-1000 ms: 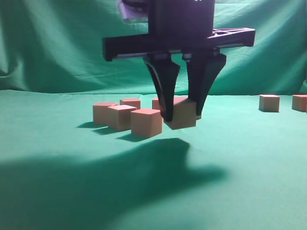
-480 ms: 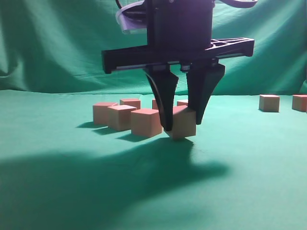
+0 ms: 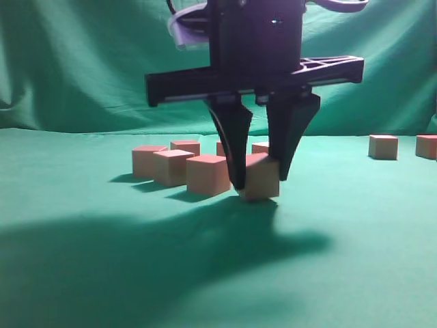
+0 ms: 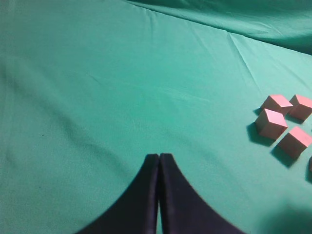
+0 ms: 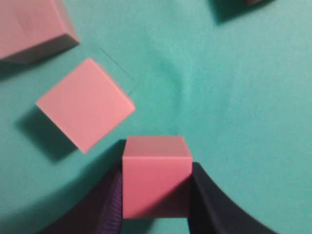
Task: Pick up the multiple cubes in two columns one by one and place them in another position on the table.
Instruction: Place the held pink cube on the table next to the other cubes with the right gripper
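Observation:
My right gripper (image 3: 259, 182) is shut on one pinkish cube (image 3: 263, 179), slightly tilted, its lower edge down at the green table (image 3: 205, 273). The right wrist view shows that cube (image 5: 156, 178) clamped between the two black fingers of the right gripper (image 5: 156, 168). To its left stand three cubes in a row (image 3: 208, 174), (image 3: 171, 167), (image 3: 147, 161), with more cubes behind (image 3: 186, 146), (image 3: 260, 147). Low over bare cloth, my left gripper (image 4: 159, 157) is shut with nothing in it; several cubes (image 4: 271, 123) lie far to its right.
Two separate cubes (image 3: 383, 147), (image 3: 427, 146) sit at the far right of the table. In the right wrist view a loose cube (image 5: 85, 103) lies just ahead and left of the held one, another (image 5: 31, 29) at the top left. A green backdrop (image 3: 82, 61) hangs behind.
The right gripper has come down with the cube, from a little above the cloth to the cloth's level. The other cubes have not moved.

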Robot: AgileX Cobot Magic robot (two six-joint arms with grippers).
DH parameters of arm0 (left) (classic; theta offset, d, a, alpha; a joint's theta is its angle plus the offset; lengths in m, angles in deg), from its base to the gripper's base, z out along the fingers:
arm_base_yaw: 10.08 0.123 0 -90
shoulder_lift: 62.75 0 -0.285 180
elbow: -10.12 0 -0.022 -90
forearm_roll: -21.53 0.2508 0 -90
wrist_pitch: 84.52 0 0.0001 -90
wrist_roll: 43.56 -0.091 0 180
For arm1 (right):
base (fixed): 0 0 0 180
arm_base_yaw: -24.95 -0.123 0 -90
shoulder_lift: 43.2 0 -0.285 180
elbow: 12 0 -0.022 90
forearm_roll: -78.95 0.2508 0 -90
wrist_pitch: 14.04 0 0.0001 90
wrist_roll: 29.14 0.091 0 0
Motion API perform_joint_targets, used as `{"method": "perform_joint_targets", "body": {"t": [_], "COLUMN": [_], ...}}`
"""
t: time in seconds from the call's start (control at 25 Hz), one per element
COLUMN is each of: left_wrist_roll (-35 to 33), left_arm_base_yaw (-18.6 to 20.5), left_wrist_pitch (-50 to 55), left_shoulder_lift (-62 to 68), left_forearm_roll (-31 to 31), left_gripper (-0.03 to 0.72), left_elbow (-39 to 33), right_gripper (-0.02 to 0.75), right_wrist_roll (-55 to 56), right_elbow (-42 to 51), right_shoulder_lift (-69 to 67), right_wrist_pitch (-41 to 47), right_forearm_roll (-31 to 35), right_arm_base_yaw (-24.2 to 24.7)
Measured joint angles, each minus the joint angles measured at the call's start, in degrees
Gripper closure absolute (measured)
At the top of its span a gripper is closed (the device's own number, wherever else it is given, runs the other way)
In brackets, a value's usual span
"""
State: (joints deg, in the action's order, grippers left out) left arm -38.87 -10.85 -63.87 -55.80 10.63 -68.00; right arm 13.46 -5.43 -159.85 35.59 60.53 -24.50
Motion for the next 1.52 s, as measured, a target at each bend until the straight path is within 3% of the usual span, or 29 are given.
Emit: {"method": "perform_joint_targets", "body": {"t": [0.56, 0.72, 0.84, 1.08, 1.12, 1.28, 1.44, 1.52], "left_wrist_roll": [0.0, 0.0, 0.0, 0.0, 0.0, 0.0, 0.0, 0.0], "left_arm_base_yaw": [0.0, 0.0, 0.0, 0.0, 0.0, 0.0, 0.0, 0.0], "left_wrist_pitch": [0.0, 0.0, 0.0, 0.0, 0.0, 0.0, 0.0, 0.0], "left_shoulder_lift": [0.0, 0.0, 0.0, 0.0, 0.0, 0.0, 0.0, 0.0], "left_forearm_roll": [0.0, 0.0, 0.0, 0.0, 0.0, 0.0, 0.0, 0.0], "left_gripper": [0.688, 0.688, 0.688, 0.688, 0.688, 0.688, 0.688, 0.688], "left_elbow": [0.0, 0.0, 0.0, 0.0, 0.0, 0.0, 0.0, 0.0], "right_gripper": [0.471, 0.264, 0.157, 0.167, 0.125, 0.141, 0.281, 0.308], "right_wrist_roll": [0.1, 0.1, 0.1, -1.5, -1.8, -3.3, -4.3, -6.0], "right_elbow": [-0.7, -0.6, -0.6, -0.9, -1.3, -4.7, -11.2, -14.1], "right_shoulder_lift": [-1.4, -2.2, -2.2, -2.2, -2.2, -2.5, -2.6, -2.4], "right_wrist_pitch": [0.7, 0.7, 0.9, 2.0, 3.1, 11.9, 18.7, 19.2], "right_forearm_roll": [0.6, 1.8, 2.0, 2.6, 2.9, 3.9, 4.6, 6.2], "right_arm_base_yaw": [0.0, 0.0, 0.0, 0.0, 0.0, 0.0, 0.0, 0.0]}}
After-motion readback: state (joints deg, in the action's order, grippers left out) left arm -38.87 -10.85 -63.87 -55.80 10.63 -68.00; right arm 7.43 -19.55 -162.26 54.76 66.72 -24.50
